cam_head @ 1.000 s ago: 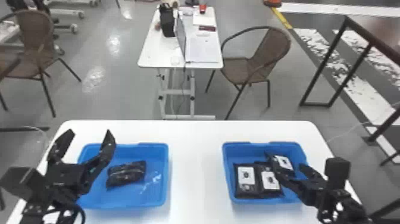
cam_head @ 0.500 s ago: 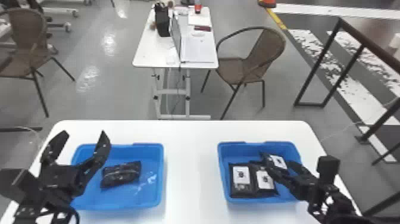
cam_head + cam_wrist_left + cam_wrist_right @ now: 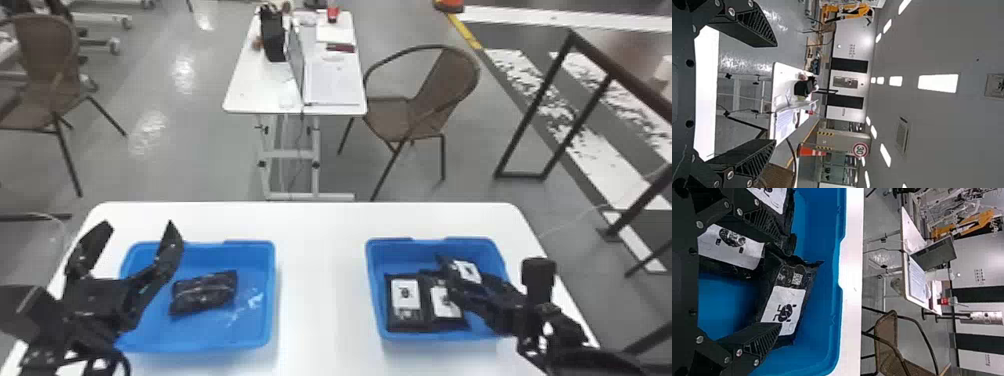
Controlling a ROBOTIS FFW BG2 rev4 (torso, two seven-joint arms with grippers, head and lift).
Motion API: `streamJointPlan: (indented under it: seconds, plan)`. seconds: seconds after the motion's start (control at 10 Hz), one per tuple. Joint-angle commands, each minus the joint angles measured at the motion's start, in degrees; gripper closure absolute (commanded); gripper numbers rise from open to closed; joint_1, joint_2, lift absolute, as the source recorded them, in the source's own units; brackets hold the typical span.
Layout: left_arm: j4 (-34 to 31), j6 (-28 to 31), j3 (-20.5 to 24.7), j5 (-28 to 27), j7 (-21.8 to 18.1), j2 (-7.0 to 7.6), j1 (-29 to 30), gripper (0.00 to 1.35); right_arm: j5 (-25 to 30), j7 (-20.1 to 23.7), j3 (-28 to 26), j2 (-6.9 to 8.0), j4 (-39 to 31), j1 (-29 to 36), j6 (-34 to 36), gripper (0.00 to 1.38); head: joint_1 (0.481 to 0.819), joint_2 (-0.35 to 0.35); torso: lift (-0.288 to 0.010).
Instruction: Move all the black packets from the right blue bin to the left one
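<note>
In the frame's lower right, two black packets (image 3: pixel 406 300) in the right blue bin (image 3: pixel 400 255) point up the frame lengthwise; a third packet (image 3: pixel 469 271) slants, apparently between the right gripper's (image 3: pixel 452 284) parted fingers. Lower left, another packet (image 3: pixel 204 293) lies nearly crosswise in the left bin (image 3: pixel 250 325), near the wide-spread left gripper (image 3: pixel 139 225).

Over on the robot's left, the gripper (image 3: pixel 137 226) points forward, its two black fingers (image 3: pixel 169 247) spread wide. The right arm (image 3: pixel 560 325) slants in from its side, the right gripper (image 3: pixel 452 287) low, fingers parted too.
</note>
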Motion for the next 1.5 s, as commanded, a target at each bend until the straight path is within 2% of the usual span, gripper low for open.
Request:
streamJointPlan:
  seconds: [0.0,0.3,0.6,0.8,0.9,1.0,1.4]
  plan:
    - [0.09,0.15,-0.08,-0.09,-0.05,-0.15,-0.01,0.17,1.21,0.00,0.63,-0.55,3.06,-2.21,-0.46,0.29,0.695,-0.092,0.000]
    - [0.09,0.15,-0.17,0.09,-0.14,-0.15,-0.09,0.17,2.62,0.26,1.07,-0.55,6.67,-4.06,-0.55,0.29,0.695,-0.091,0.000]
    - [0.35,0.32,-0.17,0.09,-0.14,-0.15,-0.09,0.17,6.57,-0.62,1.16,-0.91,8.16,-6.34,2.97,0.33,0.695,-0.095,0.000]
    - [0.97,0.15,0.09,0.44,-0.23,-0.15,0.17,0.17,6.48,-2.03,1.43,0.41,3.33,-5.46,6.57,0.85,0.695,-0.099,0.000]
    - [1.06,0.15,0.35,0.44,-0.23,-0.15,0.34,0.17,5.08,-4.22,1.43,1.55,-1.33,-3.44,9.12,1.05,0.695,-0.093,0.000]
    - [1.23,0.06,0.97,0.35,-0.76,-0.15,0.34,0.17,3.23,-5.63,1.43,2.35,-4.67,-1.60,10.44,1.08,0.695,-0.087,0.000]
    - [2.29,-0.29,2.64,0.62,-2.25,-0.15,0.43,0.17,3.41,-6.60,3.80,2.61,-9.59,0.07,12.64,1.10,0.695,-0.047,0.000]
